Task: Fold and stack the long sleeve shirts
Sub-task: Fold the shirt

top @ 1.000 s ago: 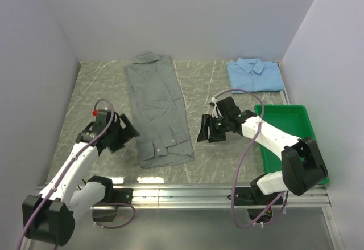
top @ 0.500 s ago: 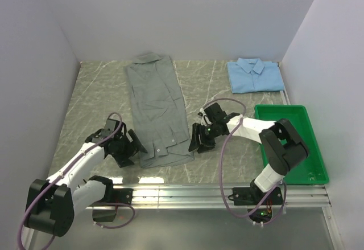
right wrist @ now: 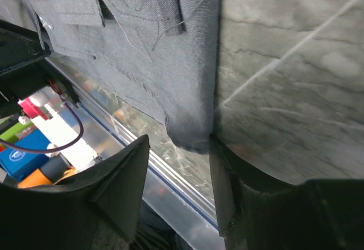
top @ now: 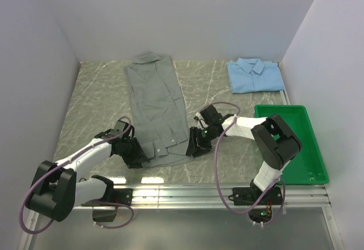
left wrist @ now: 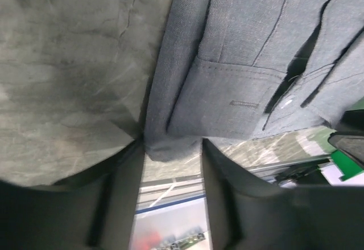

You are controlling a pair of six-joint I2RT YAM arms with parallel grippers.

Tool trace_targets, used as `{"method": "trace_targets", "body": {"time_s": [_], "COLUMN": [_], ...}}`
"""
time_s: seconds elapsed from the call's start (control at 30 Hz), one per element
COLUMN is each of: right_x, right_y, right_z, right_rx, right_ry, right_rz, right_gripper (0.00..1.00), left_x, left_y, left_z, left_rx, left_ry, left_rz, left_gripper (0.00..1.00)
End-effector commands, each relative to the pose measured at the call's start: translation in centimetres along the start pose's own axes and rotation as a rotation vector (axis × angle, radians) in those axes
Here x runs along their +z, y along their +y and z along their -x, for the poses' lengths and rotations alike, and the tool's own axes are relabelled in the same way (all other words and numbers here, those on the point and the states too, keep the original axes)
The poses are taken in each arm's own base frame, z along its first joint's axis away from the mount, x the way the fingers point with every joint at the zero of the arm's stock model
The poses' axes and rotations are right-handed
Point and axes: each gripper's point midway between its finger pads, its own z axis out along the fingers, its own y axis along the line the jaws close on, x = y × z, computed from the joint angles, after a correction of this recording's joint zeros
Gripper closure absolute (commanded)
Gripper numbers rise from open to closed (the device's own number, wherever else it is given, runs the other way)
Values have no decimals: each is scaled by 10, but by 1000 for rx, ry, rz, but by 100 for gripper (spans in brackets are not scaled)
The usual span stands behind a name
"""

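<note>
Left claw [left wrist: 172,147] and right claw [right wrist: 181,143] are sitting spread astride the near hem corners of the grey shirt [top: 154,99]. Catching only one layer risks the lift sagging crooked. The blue shirt [top: 255,74] is lying folded, far right.

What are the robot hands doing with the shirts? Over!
Left end effector, right end effector: straddling near hem corners of grey shirt, grip unconfirmed. Light blue shirt folded, far right. Nothing blocking.

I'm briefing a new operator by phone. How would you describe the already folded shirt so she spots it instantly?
On the marbled grey table, find the far right corner, beyond the green plastic tray. There lies the light blue collared cloth shirt, folded square, unlike the long grey cloth shirt stretched out mid-table.
</note>
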Motion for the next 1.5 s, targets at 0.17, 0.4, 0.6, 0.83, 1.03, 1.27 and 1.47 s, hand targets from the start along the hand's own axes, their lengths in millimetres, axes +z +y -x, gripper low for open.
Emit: {"method": "trace_targets", "body": {"time_s": [0.17,0.4,0.6,0.83,1.03,1.27,1.47], "right_x": [15,4,-20,-28,-36,-57,-72], "right_y": [-8,0,11,13,25,47,69], "right_z": [-6,1,3,-35,-63,-48,-3], "right_rx": [-2,-44,-121,-187,-252,-307,-317], "right_ry": [31,6,-9,64,98,28,-65], "right_rz": [-36,-53,-88,-101,-93,-94,-72], "right_gripper": [62,100,100,100,100,100,100], "left_x": [10,-8,-41,-62,-78,-102,-118], "left_y": [12,6,-9,-7,2,-35,-75], "left_z": [-6,5,7,-23,-44,-31,17], "left_rx": [16,18,59,77,95,56,32], "left_ry": [17,-54,-95,-33,23,-73,-273], "left_rz": [50,65,30,-45,-58,-210,-275], "left_gripper": [69,99,99,100,99,100,100]}}
